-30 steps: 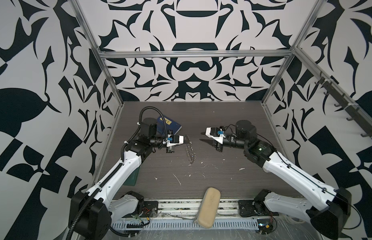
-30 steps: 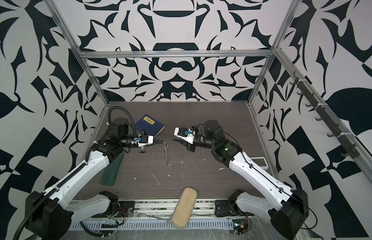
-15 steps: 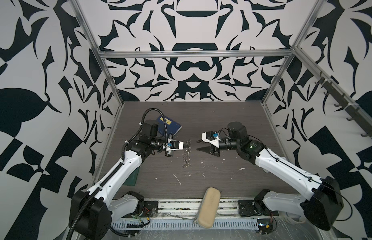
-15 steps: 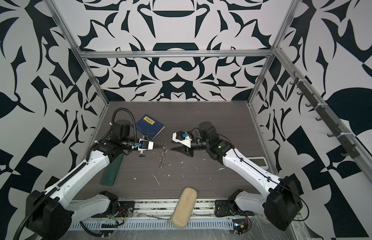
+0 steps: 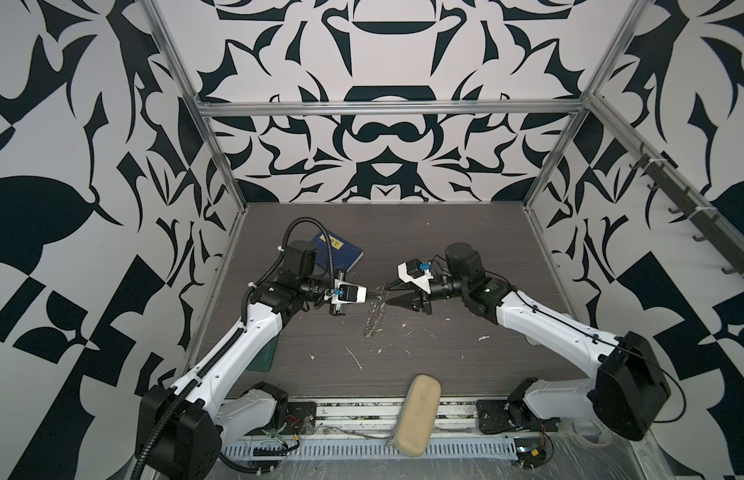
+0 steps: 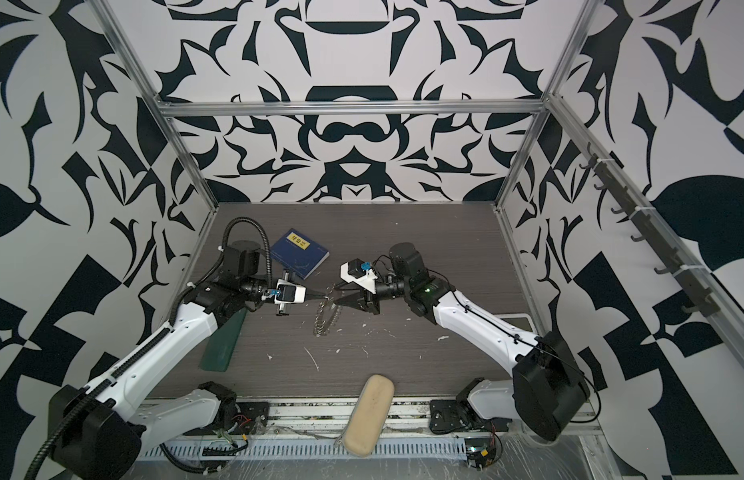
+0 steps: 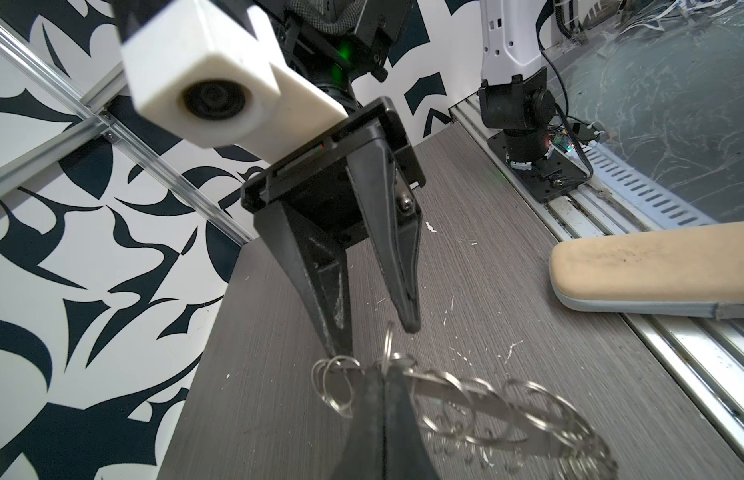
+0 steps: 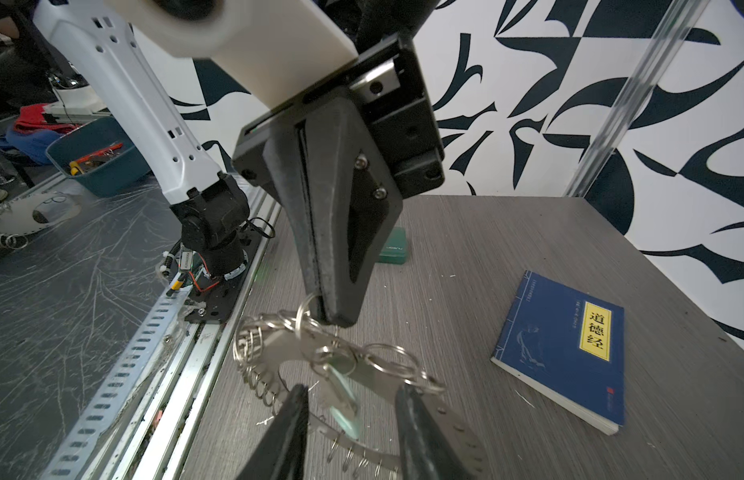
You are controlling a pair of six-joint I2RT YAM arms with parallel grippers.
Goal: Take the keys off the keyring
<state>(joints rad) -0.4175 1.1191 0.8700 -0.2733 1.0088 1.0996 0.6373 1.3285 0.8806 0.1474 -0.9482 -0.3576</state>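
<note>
Left gripper (image 5: 376,295): closed tight on the top edge of the keyring (image 5: 373,318), which is held up edge-on over the middle of the table (image 5: 445,353).
Keyring: a flat grey metal ring, seen hanging down from the left fingertips (image 8: 326,307) with small wire split rings clustered along its rim (image 7: 486,403); whether its lower edge touches the table cannot be told.
Right gripper (image 5: 389,293): jaws parted and levelled at the upper part of the keyring, opposite the left gripper; nothing is clamped.
Keys: a silver key with a pale mint-green tag (image 8: 346,409) is seen dangling from a split ring on the keyring, in the gap between the right fingers (image 8: 295,411), apart from both.
Blue book (image 6: 299,253): laid flat on the table behind the left gripper, yellow title label up.
Beige glasses case (image 5: 418,409): laid across the front rail, near the table's front edge.
Green case (image 6: 222,340): laid flat beneath the left arm.
</note>
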